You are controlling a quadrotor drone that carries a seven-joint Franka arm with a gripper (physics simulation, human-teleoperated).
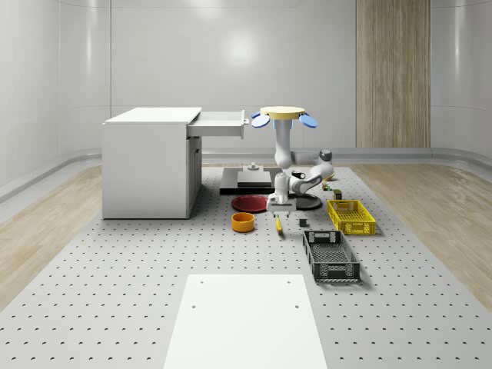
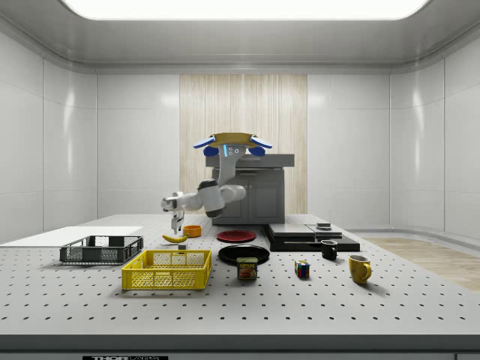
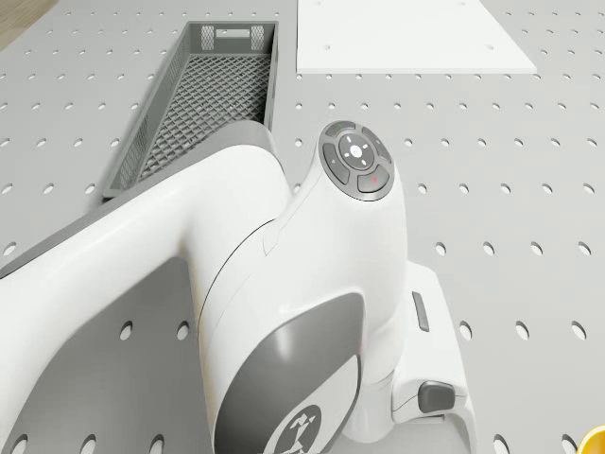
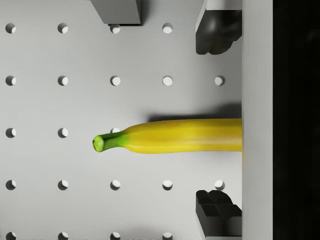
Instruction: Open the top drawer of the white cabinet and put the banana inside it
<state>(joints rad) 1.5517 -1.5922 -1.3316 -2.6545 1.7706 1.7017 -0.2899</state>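
Below, 1 smooth, curved banana (image 4: pixel 175 136) with a green stem is seen lying flat on the perforated table (image 4: pixel 60 105), the gripper (image 4: pixel 218 122) held just above it, its 2 dark fingers (image 4: pixel 216 32) apart on either side. The drone (image 1: pixel 282 114) is seen hovering beside the white cabinet (image 1: pixel 146 165) (top drawer (image 1: pixel 221 125) pulled open), with open tabletop around the fruit.

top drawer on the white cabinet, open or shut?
Open. The top drawer juts out from the white cabinet toward the hovering drone in the whole-scene view.
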